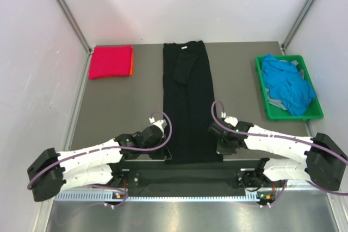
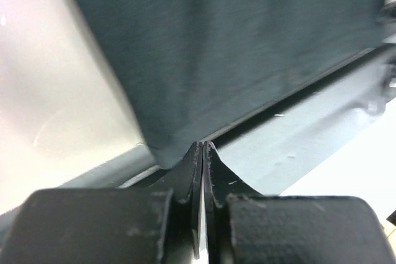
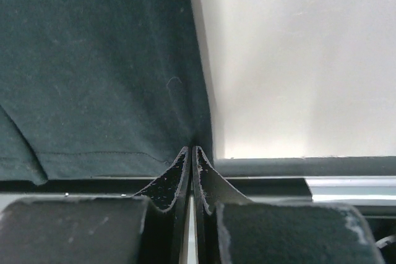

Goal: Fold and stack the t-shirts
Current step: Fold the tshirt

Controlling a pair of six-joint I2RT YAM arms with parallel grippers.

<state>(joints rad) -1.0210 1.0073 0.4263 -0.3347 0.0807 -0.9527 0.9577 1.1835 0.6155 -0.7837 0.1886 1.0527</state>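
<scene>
Closest in, the left tool [image 1: 162,150] and the right tool [image 1: 218,148] are both clamped shut. Each seems to hover empty by a near corner of the black t-shirt [image 1: 187,96], left at the left corner, right at the right. The shirt lies on the counter [image 1: 125,107] as a narrow strip, its long axis running straight away from the arms, hem nearest, neck label [image 1: 184,48] farthest. Any fold, I'd say, goes lengthwise toward that collar, with both arms equally placed.

You have open lanes on bare table [image 1: 122,101] either side of black t-shirt [image 1: 187,96]. Obstacles: magenta-red stack [image 1: 110,61] far left; green crate [image 1: 296,117] far right, possibly tight against wall [image 1: 326,20].
</scene>
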